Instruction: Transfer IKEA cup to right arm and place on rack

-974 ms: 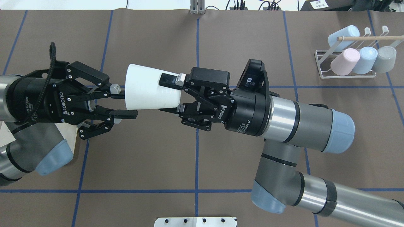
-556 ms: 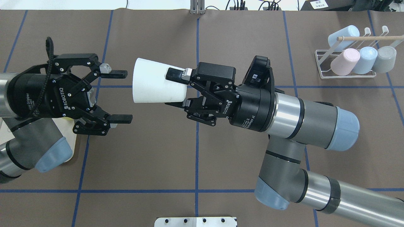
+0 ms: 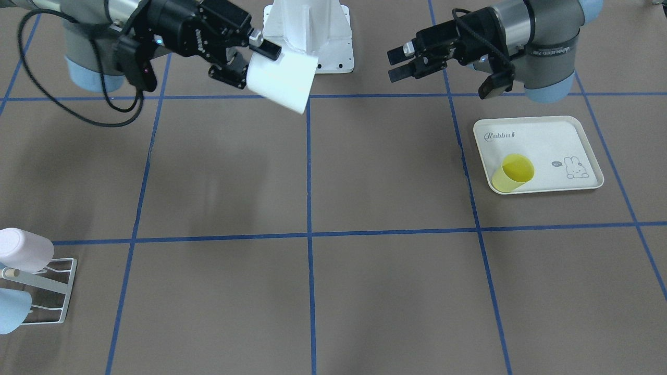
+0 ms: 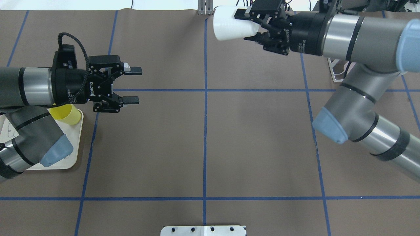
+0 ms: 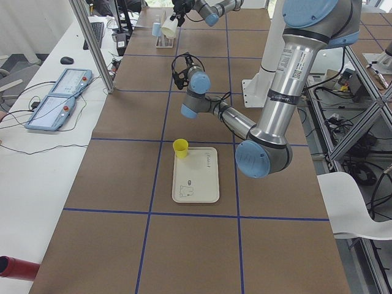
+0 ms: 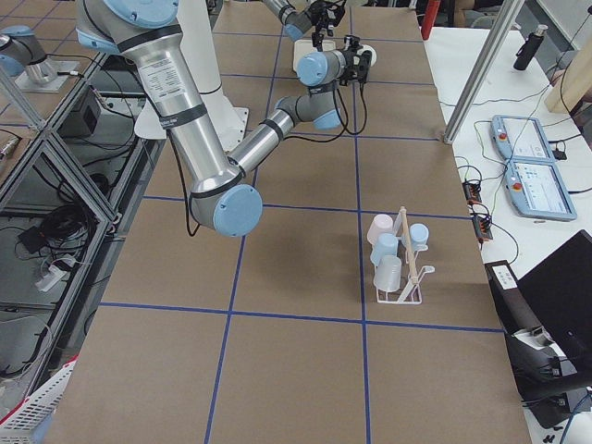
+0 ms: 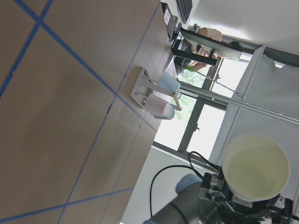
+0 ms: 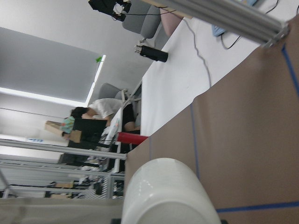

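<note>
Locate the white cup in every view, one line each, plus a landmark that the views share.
Front-facing: cup upper left of centre.
Overhead: cup at top edge, right of centre.
Exterior left: cup at top, far end.
Exterior right: cup top centre, mostly hidden behind the right arm.
Left wrist: cup lower right, mouth toward camera.
Right wrist: cup bottom centre.
Shared landmark: blue tape grid.
</note>
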### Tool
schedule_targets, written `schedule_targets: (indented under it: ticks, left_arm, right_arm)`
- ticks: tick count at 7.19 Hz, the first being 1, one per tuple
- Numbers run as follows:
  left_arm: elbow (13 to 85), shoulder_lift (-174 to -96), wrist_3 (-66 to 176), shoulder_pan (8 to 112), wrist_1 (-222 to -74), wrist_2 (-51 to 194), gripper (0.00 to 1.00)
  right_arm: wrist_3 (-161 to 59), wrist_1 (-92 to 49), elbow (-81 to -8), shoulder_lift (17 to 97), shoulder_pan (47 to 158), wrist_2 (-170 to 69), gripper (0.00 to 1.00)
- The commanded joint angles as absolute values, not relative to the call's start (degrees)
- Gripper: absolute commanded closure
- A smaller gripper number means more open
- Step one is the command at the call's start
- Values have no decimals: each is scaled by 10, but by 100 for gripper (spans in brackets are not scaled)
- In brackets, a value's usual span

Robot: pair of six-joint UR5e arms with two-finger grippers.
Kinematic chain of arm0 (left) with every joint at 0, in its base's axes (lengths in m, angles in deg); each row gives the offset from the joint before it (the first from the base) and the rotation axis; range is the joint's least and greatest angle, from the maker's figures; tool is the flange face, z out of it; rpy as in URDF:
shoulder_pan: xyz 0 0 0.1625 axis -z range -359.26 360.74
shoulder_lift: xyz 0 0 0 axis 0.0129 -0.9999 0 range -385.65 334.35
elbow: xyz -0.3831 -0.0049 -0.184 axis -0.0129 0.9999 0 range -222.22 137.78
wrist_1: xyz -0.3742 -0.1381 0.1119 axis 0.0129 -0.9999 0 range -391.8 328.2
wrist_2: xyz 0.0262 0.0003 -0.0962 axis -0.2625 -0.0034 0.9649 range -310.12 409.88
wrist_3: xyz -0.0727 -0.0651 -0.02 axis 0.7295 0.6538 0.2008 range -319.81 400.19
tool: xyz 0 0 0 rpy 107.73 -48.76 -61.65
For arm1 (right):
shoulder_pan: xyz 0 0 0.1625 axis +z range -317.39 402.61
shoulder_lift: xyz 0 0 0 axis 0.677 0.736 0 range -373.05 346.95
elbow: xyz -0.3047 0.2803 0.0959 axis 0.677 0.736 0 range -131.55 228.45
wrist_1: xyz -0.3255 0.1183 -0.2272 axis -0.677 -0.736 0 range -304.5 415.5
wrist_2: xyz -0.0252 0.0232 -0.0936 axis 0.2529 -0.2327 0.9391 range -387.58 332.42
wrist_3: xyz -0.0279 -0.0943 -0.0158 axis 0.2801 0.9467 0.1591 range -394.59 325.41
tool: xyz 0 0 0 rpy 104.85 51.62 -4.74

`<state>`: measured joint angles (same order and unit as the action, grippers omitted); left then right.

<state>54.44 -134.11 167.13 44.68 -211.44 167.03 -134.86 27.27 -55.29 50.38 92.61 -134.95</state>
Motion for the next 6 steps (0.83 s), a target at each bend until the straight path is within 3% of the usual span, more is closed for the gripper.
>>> schedule_targets:
  ticks: [1, 3, 6]
  left_arm:
    - [490, -1350, 1620, 447, -2107, 1649, 0]
    - [462, -1349, 1581, 456, -2107, 1649, 0]
    - [445, -1349, 1550, 470, -2087, 1650, 0]
  right_arm:
    - [-1123, 53, -552, 501, 1005, -1369, 86]
    - [-944, -55, -514, 500, 1082, -1381, 89]
    - [-687, -56, -294, 455, 1214, -1522, 91]
